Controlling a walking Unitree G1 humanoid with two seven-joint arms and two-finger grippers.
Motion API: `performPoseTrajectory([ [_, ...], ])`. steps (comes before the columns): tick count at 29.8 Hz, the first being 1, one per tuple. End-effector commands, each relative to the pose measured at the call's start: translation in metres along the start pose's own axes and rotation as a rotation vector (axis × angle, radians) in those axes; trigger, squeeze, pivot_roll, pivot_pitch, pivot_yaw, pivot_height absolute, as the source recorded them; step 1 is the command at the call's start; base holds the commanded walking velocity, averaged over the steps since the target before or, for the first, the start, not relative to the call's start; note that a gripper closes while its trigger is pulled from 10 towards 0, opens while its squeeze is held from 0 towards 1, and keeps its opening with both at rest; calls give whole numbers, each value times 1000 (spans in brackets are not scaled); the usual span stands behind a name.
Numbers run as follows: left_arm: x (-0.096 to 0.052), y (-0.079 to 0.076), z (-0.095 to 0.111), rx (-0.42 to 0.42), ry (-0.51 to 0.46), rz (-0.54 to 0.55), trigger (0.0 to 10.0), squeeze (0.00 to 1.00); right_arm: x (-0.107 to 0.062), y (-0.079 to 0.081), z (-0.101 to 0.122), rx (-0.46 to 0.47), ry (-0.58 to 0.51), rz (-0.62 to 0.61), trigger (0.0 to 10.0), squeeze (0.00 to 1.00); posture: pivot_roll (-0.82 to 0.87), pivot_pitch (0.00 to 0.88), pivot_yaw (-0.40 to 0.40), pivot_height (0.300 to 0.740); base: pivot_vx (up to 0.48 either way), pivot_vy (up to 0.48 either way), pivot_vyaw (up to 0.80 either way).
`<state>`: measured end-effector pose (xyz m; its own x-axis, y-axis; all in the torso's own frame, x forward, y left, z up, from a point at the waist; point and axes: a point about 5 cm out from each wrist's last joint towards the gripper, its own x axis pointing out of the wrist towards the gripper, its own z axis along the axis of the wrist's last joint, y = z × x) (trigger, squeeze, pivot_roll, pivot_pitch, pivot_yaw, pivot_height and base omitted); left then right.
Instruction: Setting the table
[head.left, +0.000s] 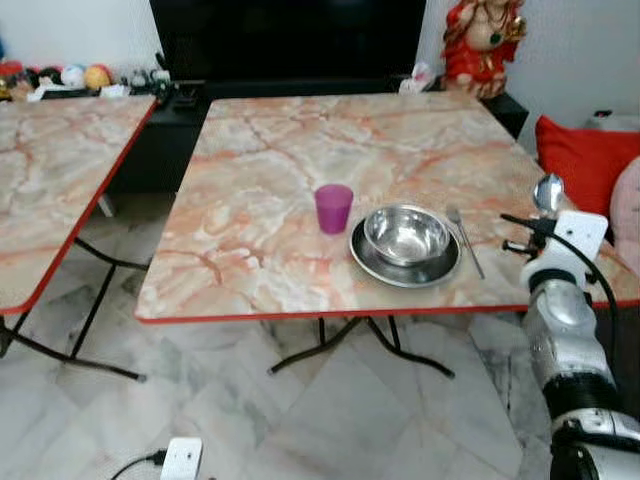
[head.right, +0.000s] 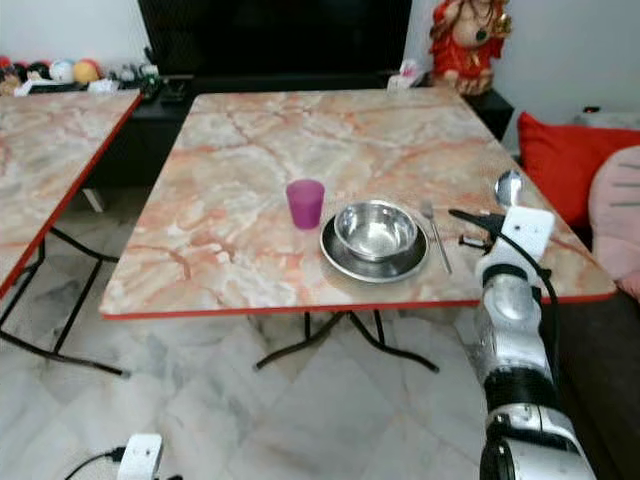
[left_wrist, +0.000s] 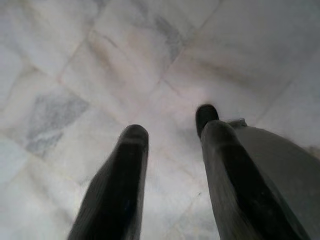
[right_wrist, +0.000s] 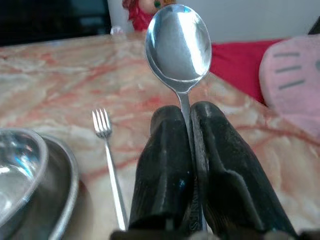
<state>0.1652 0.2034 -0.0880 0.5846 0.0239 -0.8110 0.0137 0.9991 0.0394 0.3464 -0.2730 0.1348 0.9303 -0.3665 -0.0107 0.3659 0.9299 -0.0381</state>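
Note:
On the marble-patterned table (head.left: 280, 190) stand a purple cup (head.left: 333, 208) and, to its right, a steel bowl (head.left: 406, 235) inside a steel plate (head.left: 372, 265). A fork (head.left: 465, 240) lies just right of the plate. My right gripper (right_wrist: 186, 116) is shut on a steel spoon (right_wrist: 178, 42), bowl end pointing up, and hovers over the table's right edge beside the fork; the spoon (head.left: 548, 191) stands above the wrist. My left gripper (left_wrist: 170, 132) hangs open over the floor with nothing between its fingers.
A second marble table (head.left: 50, 170) stands to the left. Red cushion (head.left: 585, 165) and pink cushion (head.right: 620, 210) sit at the right. A red figurine (head.left: 482, 45) and a dark TV unit are behind the table. The white camera mount on my left gripper is above the floor.

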Motion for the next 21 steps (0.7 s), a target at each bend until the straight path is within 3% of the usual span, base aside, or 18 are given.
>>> performPoseTrajectory([
  [1,0,0,-1,4,13,-2,10000,0,2,0,5,4,-13,-2,10000,0,28,17,12,736,307,0,0],
  [21,0,0,-1,5,14,-4,10000,0,0,4,3,-12,-4,24,10000,0,28,19,11,736,317,0,0],
])
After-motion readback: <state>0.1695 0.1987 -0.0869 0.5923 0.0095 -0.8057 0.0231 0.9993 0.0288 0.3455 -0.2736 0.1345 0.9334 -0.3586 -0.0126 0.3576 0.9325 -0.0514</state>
